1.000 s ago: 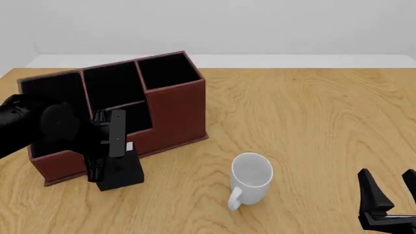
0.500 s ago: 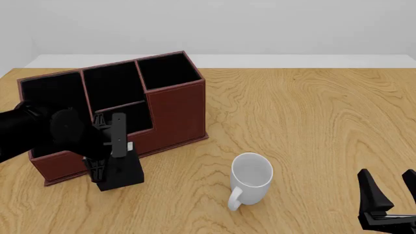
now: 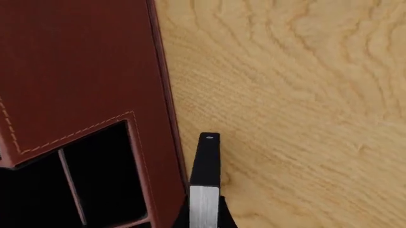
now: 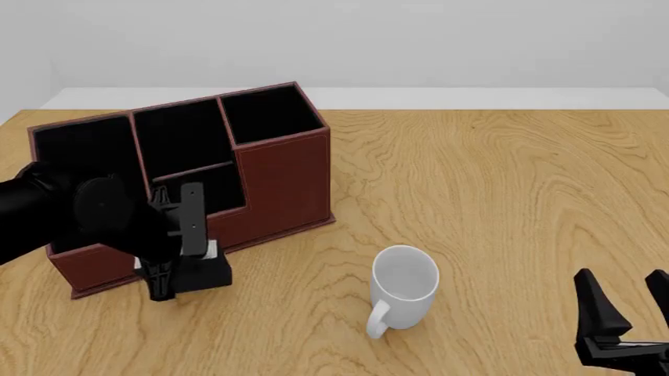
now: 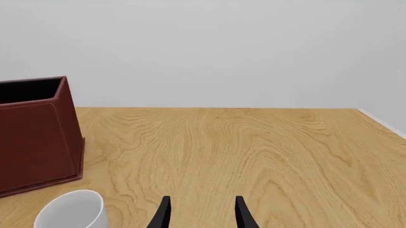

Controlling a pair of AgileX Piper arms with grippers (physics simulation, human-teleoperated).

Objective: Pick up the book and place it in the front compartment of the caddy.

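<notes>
The book (image 4: 200,270) stands on edge beside the caddy (image 4: 282,176), long axis along its front wall.

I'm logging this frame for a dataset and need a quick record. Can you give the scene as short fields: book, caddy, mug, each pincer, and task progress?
book: black book on the table, against the caddy's front wall
caddy: reddish-brown caddy, upright at the table's left, cells open-topped
mug: white mug, upright, right of the book and apart from it
left pincer: left pincer down at the book, fingers astride it; grip cannot be told
right pincer: right pincer open, idle at the near right
task progress: book not yet in any compartment
</notes>
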